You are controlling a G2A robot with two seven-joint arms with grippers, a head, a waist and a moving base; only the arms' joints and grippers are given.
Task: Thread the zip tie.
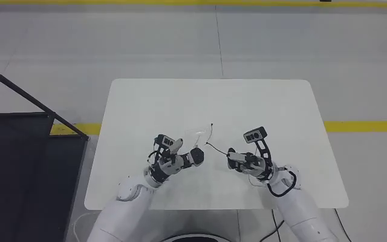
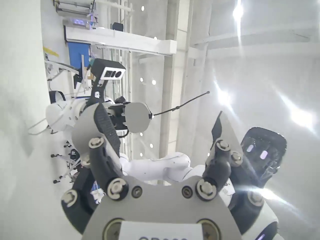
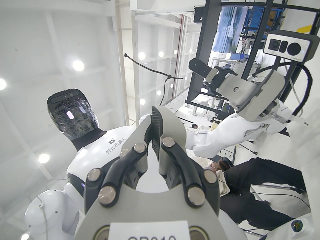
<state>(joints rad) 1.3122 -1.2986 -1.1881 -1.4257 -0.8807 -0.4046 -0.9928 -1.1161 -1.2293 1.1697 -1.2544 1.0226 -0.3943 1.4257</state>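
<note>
The zip tie [image 1: 210,142] is a thin, black, flexible strip with a small square head at its free end and a small lump partway along. It is held over the middle of the desk [image 1: 272,103], a little toward the near edge, and between the two hands. The desk is a smooth white slab with rounded corners.

The right hand [image 1: 231,158] is clamped on one end of the tie. In the right wrist view its ribbed black pads [image 3: 155,126] are pressed flat together. The strip rises from them in a loose curve and then bends sideways into a long straight run [image 3: 150,69]. The fingers have plain grey backs and are joined to the palm plate by black links and round silver bolts.

The left hand [image 1: 195,156] sits just beside the tie's bend and faces the right hand. Its two fingers are spread wide apart and grip nothing. The left wrist view shows one ribbed black pad [image 2: 107,128] plainly and the other nearly edge-on. The tie [image 2: 180,106] slants across the gap beyond them.

Both forearms angle inward from the near edge, with the wrists turned so that the fingertips point at each other.
</note>
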